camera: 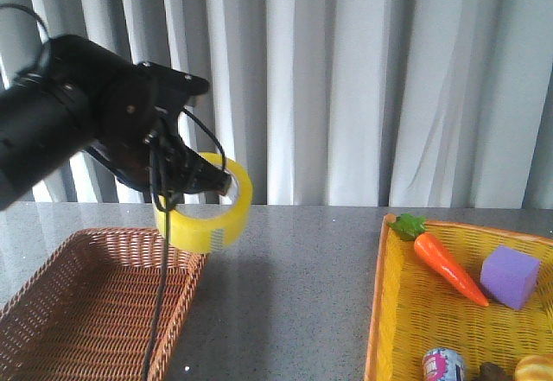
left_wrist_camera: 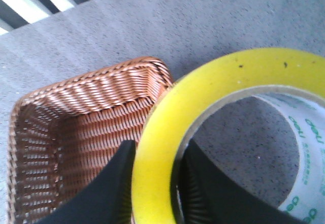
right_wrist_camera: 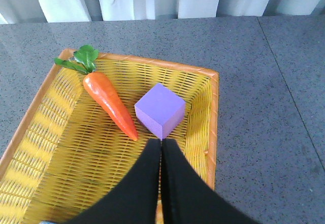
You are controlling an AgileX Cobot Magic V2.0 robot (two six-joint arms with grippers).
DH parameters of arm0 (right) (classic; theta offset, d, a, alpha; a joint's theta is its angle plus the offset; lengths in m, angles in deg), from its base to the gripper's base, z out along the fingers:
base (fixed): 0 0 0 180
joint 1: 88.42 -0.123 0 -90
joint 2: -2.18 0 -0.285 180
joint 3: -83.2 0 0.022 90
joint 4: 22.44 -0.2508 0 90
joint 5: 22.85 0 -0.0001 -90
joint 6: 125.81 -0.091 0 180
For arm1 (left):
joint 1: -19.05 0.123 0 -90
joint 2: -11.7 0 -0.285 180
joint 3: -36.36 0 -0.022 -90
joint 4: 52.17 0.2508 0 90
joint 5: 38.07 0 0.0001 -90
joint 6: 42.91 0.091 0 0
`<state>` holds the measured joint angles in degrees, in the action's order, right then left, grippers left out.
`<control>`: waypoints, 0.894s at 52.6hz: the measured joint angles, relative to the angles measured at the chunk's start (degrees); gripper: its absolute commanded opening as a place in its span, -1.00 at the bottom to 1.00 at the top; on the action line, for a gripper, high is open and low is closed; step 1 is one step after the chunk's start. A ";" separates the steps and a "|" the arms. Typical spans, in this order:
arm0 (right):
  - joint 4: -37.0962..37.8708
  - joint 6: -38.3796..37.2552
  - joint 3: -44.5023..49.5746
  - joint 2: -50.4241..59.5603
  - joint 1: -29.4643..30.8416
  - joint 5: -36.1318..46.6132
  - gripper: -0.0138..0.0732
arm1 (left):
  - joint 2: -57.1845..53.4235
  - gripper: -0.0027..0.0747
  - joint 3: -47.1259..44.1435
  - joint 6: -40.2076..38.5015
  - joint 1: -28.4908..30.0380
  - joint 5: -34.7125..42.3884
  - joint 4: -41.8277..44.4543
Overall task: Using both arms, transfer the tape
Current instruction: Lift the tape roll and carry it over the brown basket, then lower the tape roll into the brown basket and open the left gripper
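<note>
My left gripper point(camera: 206, 176) is shut on the wall of the yellow tape roll point(camera: 212, 217), one finger outside and one inside the ring, and holds it in the air above the far right corner of the brown wicker basket point(camera: 86, 312). In the left wrist view the tape point(left_wrist_camera: 167, 132) fills the right side, its white printed core point(left_wrist_camera: 310, 148) showing, pinched by my left gripper point(left_wrist_camera: 155, 158). My right gripper point(right_wrist_camera: 161, 145) is shut and empty above the yellow basket point(right_wrist_camera: 45, 158); the right arm does not show in the front view.
The yellow basket point(camera: 397, 329) at the right holds a toy carrot point(camera: 449, 269), a purple cube point(camera: 510, 277), a can point(camera: 443, 365) and other items at the lower edge. Grey tabletop point(camera: 294, 295) lies between the baskets. Curtains hang behind.
</note>
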<state>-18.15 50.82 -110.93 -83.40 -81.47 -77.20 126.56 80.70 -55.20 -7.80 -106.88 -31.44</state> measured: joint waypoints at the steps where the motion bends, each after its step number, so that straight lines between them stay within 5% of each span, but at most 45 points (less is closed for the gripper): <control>1: 0.00 0.00 0.00 0.00 0.00 0.00 -0.70 | -0.61 -0.87 0.00 0.00 0.69 -0.22 0.00; 23: 0.00 0.00 0.00 0.00 0.00 0.00 -0.70 | -9.95 -0.86 -15.86 0.14 21.36 5.70 -7.56; 47: 0.00 0.00 0.00 0.00 0.00 0.00 -0.70 | 2.81 -0.84 -22.85 3.65 21.74 10.45 -12.59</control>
<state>-18.15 50.82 -110.93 -83.40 -81.47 -77.20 129.37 57.85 -51.55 13.95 -96.43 -44.03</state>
